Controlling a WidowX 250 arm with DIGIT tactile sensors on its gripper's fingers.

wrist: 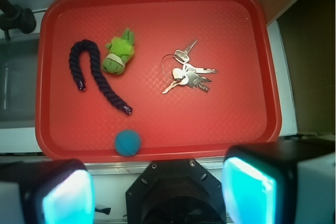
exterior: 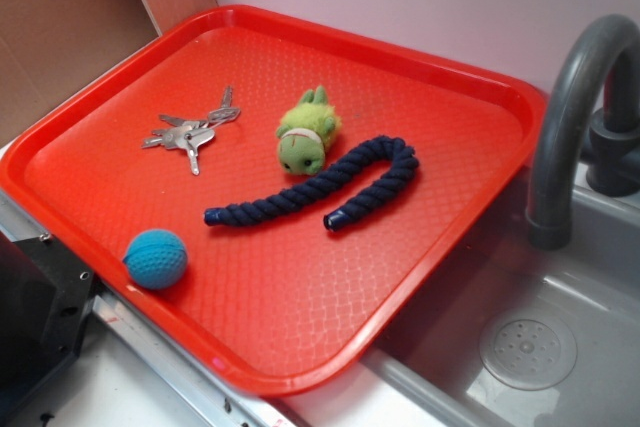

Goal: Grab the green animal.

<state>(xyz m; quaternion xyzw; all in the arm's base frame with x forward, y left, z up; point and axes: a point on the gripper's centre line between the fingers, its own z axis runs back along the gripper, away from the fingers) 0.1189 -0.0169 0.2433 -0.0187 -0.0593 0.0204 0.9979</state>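
Your green animal [exterior: 306,136] lies on its side near the middle of the red tray [exterior: 420,247], its round head toward the near edge in the exterior view and a pale collar band just behind the head. From the wrist view you see it [wrist: 119,53] in the upper left part of the tray [wrist: 247,114], untouched.

Just beside it, on its sink side, a dark navy rope [exterior: 320,187] bends into a hook shape; one strand of the rope [wrist: 94,74] runs close along the animal's head, and you cannot tell whether they touch. On the animal's other side, a little apart, sits a bunch of keys [exterior: 192,130] on a ring; no lettering on the keys [wrist: 188,74] is readable. A blue crocheted ball [exterior: 156,258] rests near the tray's front edge, well apart from the animal.

The tray overhangs a grey sink [exterior: 540,347] with a grey faucet [exterior: 575,97].

Your hand [wrist: 152,192] hangs back at the tray's near edge, its fingers spread wide with nothing between them, both pads [wrist: 247,192] glowing cyan.
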